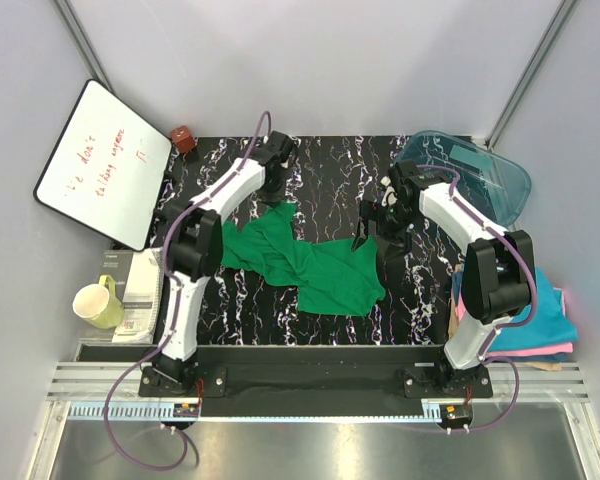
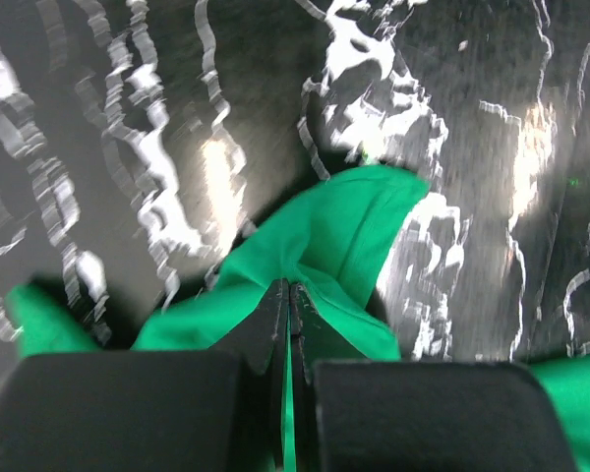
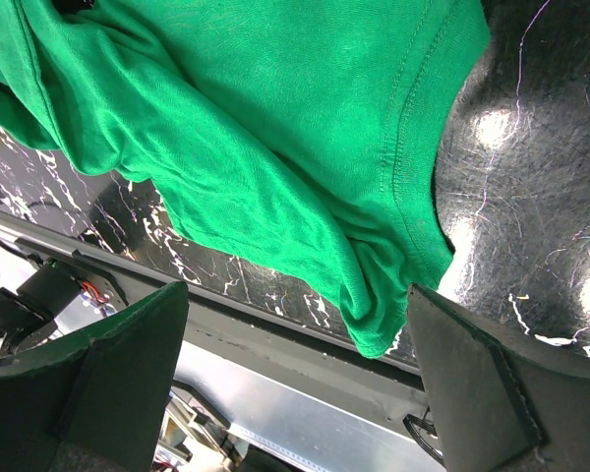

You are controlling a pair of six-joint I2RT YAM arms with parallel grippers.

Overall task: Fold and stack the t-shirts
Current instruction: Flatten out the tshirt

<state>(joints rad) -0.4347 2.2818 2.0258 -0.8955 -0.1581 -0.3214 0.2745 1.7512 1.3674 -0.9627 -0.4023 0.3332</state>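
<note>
- The left gripper (image 2: 289, 291) is seen pinched fully together, with a fold of the green t-shirt (image 1: 325, 270) clamped between its fingers (image 2: 261, 329).
- The pinched fold is raised into a small peak above the black marbled table (image 1: 420, 300), at the shirt's far-left end.
- The right gripper (image 3: 295, 295) is held spread wide, with nothing gripped; its fingers (image 3: 108, 383) are set either side of a stitched hem (image 3: 403, 147) of the shirt and apart from it.
- The green t-shirt is laid crumpled and unfolded near the middle of the table, between the two arms.
- Its long axis is run diagonally, from the far-left end under the left gripper to the broader near-right end, which is pointed toward the right arm's base.
- A teal-blue t-shirt (image 1: 545, 300), a pink t-shirt (image 1: 530, 351) and a tan t-shirt (image 1: 454, 325) are stacked folded at the table's right edge, beside the right arm.
- A clear teal tub (image 1: 480, 175) is placed at the far right, a whiteboard (image 1: 105, 165) at the far left and a mug (image 1: 98, 300) at the near left.
</note>
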